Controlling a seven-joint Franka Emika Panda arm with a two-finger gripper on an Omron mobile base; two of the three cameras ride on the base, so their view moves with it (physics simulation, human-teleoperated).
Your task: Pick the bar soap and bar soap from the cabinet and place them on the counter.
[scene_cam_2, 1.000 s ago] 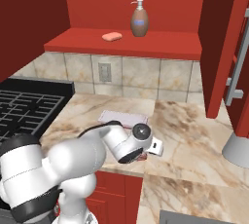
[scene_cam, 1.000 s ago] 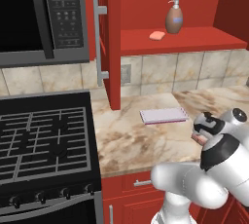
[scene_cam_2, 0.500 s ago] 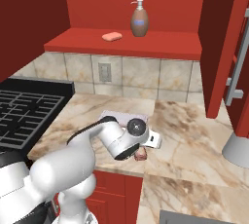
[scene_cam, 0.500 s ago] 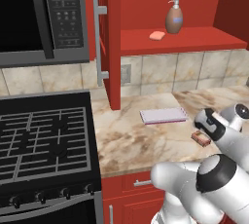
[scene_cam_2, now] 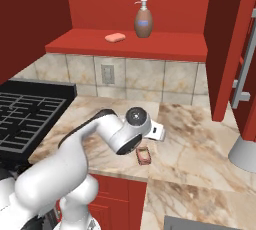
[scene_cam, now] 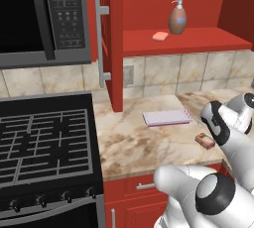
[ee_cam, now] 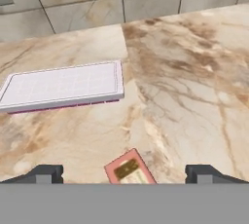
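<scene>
One bar soap (ee_cam: 130,168), salmon-red with a dark mark on top, lies flat on the beige counter (ee_cam: 194,96) near its front edge. My gripper (ee_cam: 125,174) hangs just above it, open wide, a fingertip on each side and neither touching it. The same bar (scene_cam: 205,140) shows beside my hand in the left base view, and lies (scene_cam_2: 144,156) just below my wrist in the right base view. The other bar soap (scene_cam: 160,36) (scene_cam_2: 115,37), peach-pink, rests on the red cabinet shelf (scene_cam: 198,38) (scene_cam_2: 165,46) left of a brown pump bottle (scene_cam: 177,19) (scene_cam_2: 143,20).
A flat pale lavender pad (scene_cam: 167,117) (ee_cam: 63,85) lies on the counter behind the soap. The black gas stove (scene_cam: 44,142) (scene_cam_2: 25,114) is on the left, under a microwave (scene_cam: 39,19). An open red cabinet door (scene_cam: 115,38) stands at the shelf's left. A grey rounded object (scene_cam_2: 245,151) sits far right.
My hand has lifted and drawn back a little from the bar soap on the counter. The soap has stayed where it lies, and the gripper has remained open.
</scene>
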